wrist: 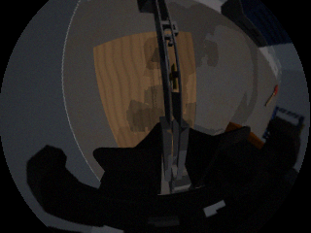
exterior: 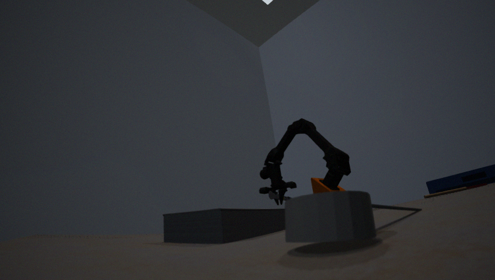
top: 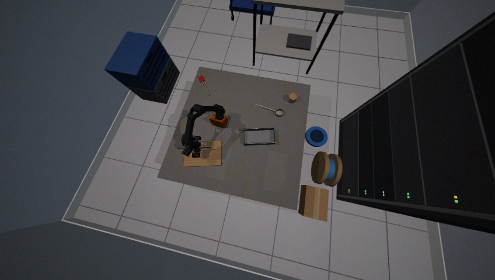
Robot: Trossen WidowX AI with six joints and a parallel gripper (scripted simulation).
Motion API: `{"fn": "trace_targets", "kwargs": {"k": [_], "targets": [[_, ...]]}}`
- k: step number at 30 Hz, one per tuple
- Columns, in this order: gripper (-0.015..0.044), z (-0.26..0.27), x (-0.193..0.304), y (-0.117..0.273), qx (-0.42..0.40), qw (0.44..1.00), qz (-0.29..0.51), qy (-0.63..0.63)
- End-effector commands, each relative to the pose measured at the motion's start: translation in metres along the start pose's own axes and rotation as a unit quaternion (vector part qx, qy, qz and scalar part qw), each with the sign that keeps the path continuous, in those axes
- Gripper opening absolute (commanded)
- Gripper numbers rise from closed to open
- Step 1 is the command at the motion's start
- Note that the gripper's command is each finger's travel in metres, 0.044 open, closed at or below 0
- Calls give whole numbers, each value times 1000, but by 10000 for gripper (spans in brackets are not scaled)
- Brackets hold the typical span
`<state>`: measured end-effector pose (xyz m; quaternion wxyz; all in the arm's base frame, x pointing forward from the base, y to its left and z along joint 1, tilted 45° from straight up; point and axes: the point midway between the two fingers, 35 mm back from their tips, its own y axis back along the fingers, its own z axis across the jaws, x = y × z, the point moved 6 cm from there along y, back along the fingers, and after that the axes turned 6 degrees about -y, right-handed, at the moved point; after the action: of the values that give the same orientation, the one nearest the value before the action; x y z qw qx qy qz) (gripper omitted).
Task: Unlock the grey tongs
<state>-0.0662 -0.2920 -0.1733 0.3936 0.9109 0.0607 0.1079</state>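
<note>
Beneath the claw (wrist: 170, 155): board (wrist: 123, 84). Tongs (wrist: 167, 58), grey, arms together, clamped in the claw, lying out ahead over the board. Tin (top: 258, 136) well off to one side. Risk: releasing now leaves the tongs shut if the lock has not tripped.

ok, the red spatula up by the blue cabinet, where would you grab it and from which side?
Mid-handle, from straight above. The red spatula lies flat on the grey mat, its thin wooden handle running diagonally from the red blade, so turn the tool crosswise to the handle. The blade looks too flat to pinch. The tool is shut on the grey tongs over the wooden board, so those go down first.
</note>
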Motion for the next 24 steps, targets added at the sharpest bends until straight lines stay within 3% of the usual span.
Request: {"fn": "trace_targets", "kwargs": {"k": [1, 24], "targets": [[-150, 0, -1, -5, -2, 1000, -3, 1], [-150, -3, 1, -43, -1, 1000, -4, 1]]}}
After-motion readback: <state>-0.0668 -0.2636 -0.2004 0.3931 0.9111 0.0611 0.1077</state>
